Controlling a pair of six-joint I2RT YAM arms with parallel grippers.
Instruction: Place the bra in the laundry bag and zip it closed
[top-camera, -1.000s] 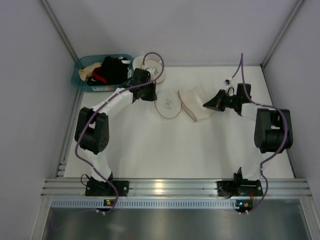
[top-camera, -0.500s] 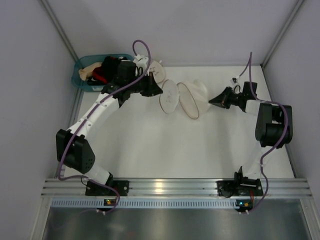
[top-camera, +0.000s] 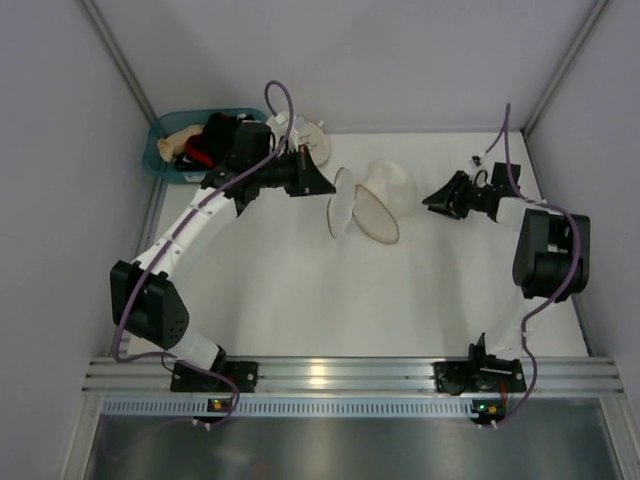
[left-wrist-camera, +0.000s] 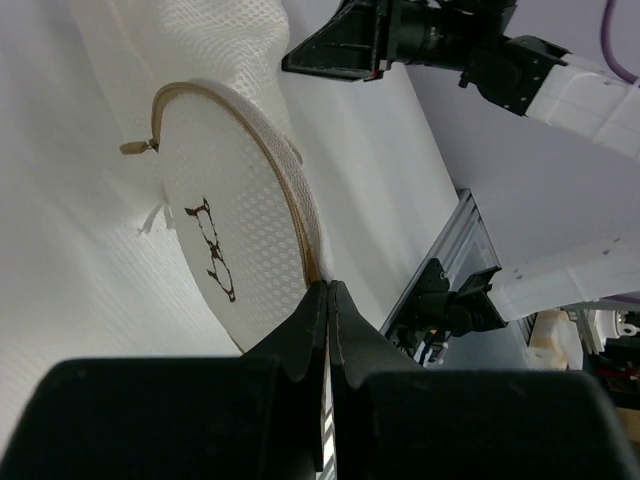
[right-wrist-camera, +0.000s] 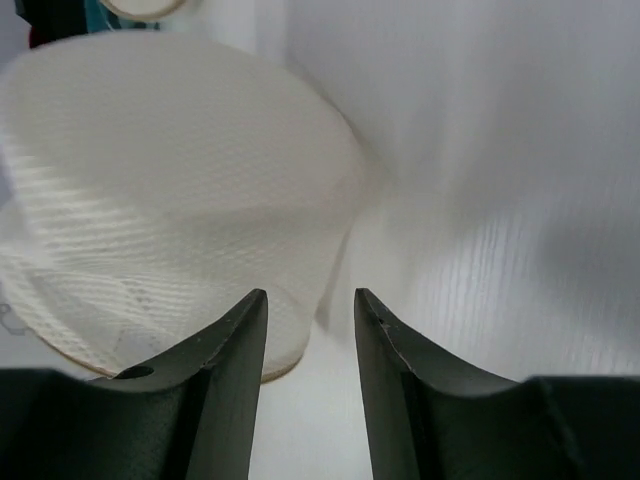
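Observation:
The laundry bag (top-camera: 385, 192) lies open at the table's middle, its mesh body on its side. Its lid (top-camera: 342, 200) stands on edge; in the left wrist view it (left-wrist-camera: 215, 235) shows a dark mark and the zip pull (left-wrist-camera: 135, 148). My left gripper (top-camera: 322, 184) is shut on the lid's tan rim (left-wrist-camera: 300, 195). My right gripper (top-camera: 430, 200) is open and empty just right of the bag, with the mesh (right-wrist-camera: 180, 170) ahead of its fingertips (right-wrist-camera: 255, 300). The black bra (top-camera: 225, 135) lies in the teal basket (top-camera: 160, 152), partly hidden by my left arm.
The basket at the back left also holds a red garment (top-camera: 200, 152) and a beige garment (top-camera: 180, 140). A second round bag with a tan-rimmed lid (top-camera: 315, 140) lies beside the basket. Side walls stand close on both sides.
My left arm stretched out to the right and raised the lid from flat to standing on edge. My right gripper came off the bag's body and drew back to the right.

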